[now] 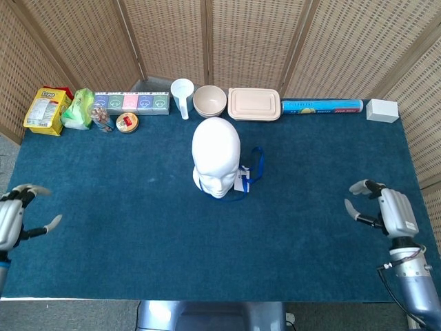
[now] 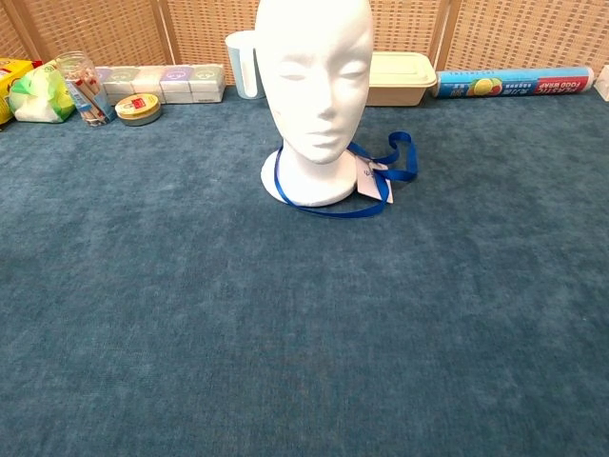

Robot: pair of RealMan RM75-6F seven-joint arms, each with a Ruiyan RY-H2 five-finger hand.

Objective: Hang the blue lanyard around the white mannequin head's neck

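The white mannequin head (image 1: 216,156) (image 2: 315,76) stands upright mid-table. The blue lanyard (image 1: 257,165) (image 2: 392,164) loops around its base, with a white card (image 2: 371,177) and a loose tail lying on the cloth to its right. My left hand (image 1: 14,219) is at the far left edge of the head view, fingers apart, holding nothing. My right hand (image 1: 387,210) is at the far right near the table's front, fingers apart and empty. Both hands are far from the head. Neither hand shows in the chest view.
Along the back edge stand snack bags (image 1: 47,109), a row of small boxes (image 1: 132,103), a tin (image 1: 127,123), a white cup (image 1: 182,96), a bowl (image 1: 209,101), a lidded container (image 1: 254,104), a food-wrap roll (image 1: 322,106) and a white box (image 1: 382,110). Blue cloth (image 2: 304,324) covers the table.
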